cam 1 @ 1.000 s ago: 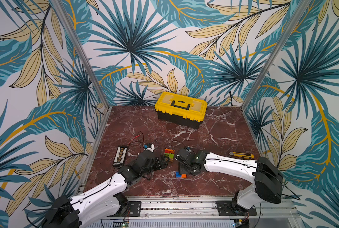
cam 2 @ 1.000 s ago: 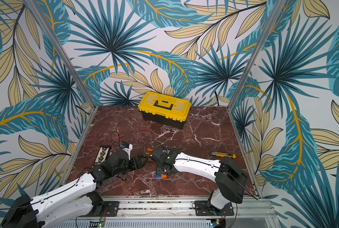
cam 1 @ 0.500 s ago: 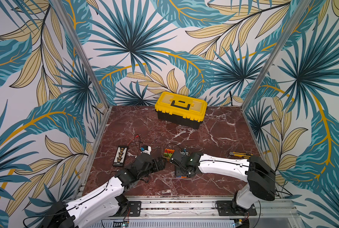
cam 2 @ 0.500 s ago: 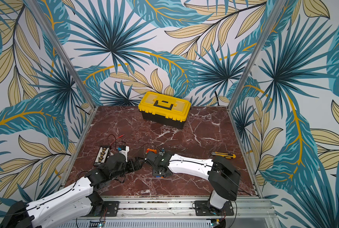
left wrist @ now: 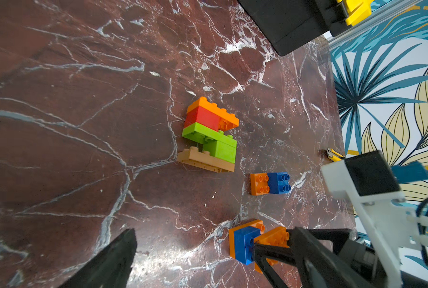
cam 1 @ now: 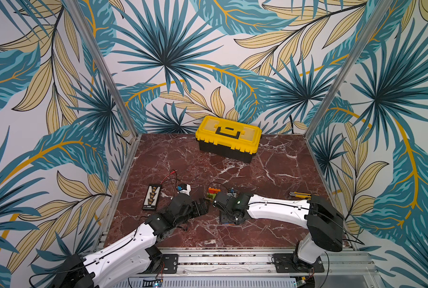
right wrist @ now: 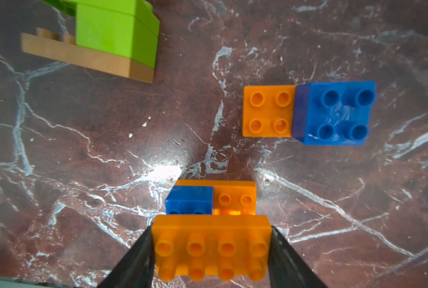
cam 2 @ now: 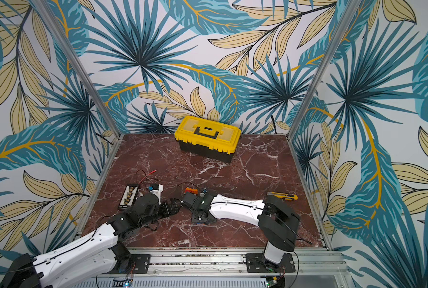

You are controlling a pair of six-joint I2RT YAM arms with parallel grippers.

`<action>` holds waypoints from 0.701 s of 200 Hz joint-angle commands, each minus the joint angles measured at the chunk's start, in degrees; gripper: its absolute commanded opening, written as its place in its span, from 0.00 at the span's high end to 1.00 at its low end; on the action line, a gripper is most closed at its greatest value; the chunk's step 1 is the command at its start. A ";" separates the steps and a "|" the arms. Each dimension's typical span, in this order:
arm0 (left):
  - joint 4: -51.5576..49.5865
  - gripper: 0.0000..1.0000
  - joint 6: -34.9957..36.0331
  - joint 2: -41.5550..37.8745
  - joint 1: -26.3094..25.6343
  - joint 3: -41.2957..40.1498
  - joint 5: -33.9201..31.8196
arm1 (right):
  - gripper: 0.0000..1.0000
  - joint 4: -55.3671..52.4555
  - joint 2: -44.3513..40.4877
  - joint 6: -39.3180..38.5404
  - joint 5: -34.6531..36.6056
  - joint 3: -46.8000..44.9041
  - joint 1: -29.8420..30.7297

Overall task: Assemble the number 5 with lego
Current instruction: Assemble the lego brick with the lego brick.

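While our right tool (right wrist: 211, 259) pinches a glossy orange eight-stud brick (right wrist: 209, 225) above the veined marble counter (right wrist: 83, 129), our left tool (cam 1: 202, 207) gapes, empty.

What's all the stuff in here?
Table: one, red marble, underneath.
Toolbox: one, yellow-black, back.
Knife: one, yellow-black, right side.
Strip: one, black with yellow bits, left side.
Wires: few, red and black, by the strip.
Lego stack: one, orange-red-green-tan, middle.
Blue-on-orange pairs: two, one beside the stack, one nearer the front.
Orange brick: one, gripped, near the front.
Left gripper: one, black, open, beside the stack.
Right gripper: one, black, shut on the orange brick.
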 commanded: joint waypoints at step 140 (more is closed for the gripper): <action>2.18 0.00 0.43 1.37 0.23 -1.71 -1.01 | 0.41 -2.47 3.80 -0.28 -0.75 1.58 0.34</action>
